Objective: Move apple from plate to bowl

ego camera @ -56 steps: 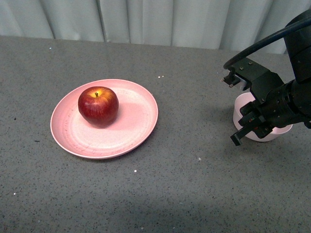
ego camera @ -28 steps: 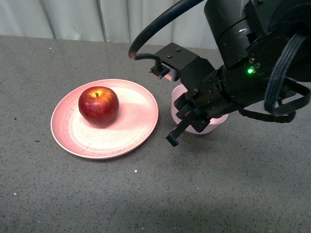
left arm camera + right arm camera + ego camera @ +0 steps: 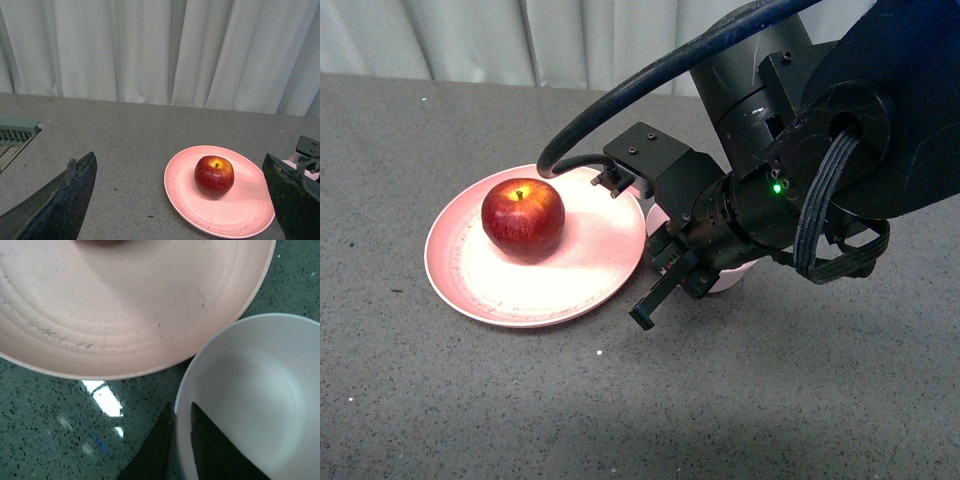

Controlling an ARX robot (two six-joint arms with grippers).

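Grey counter (image 3: 470, 400) is bearing apple (image 3: 523, 215) on plate (image 3: 590, 270); right gripper (image 3: 181, 412) jaws are easing open around bowl (image 3: 250, 390) rim, left gripper (image 3: 178, 159) gaping, so slide gently.

Surface finishes, tabletop lot.
apple (image 3: 523, 216): glossy red skin with a bright highlight; plate (image 3: 550, 290): matt pink, faintly speckled, finely scuffed, ringed with shallow ridges; bowl (image 3: 250, 390): smooth, plain pale pink with a soft sheen; table (image 3: 470, 400): grey, speckled, stone-like, slightly reflective up close; curtain (image 3: 150, 50): pale pleated cloth; right gripper (image 3: 181, 407): matt black, hard-looking fingers.
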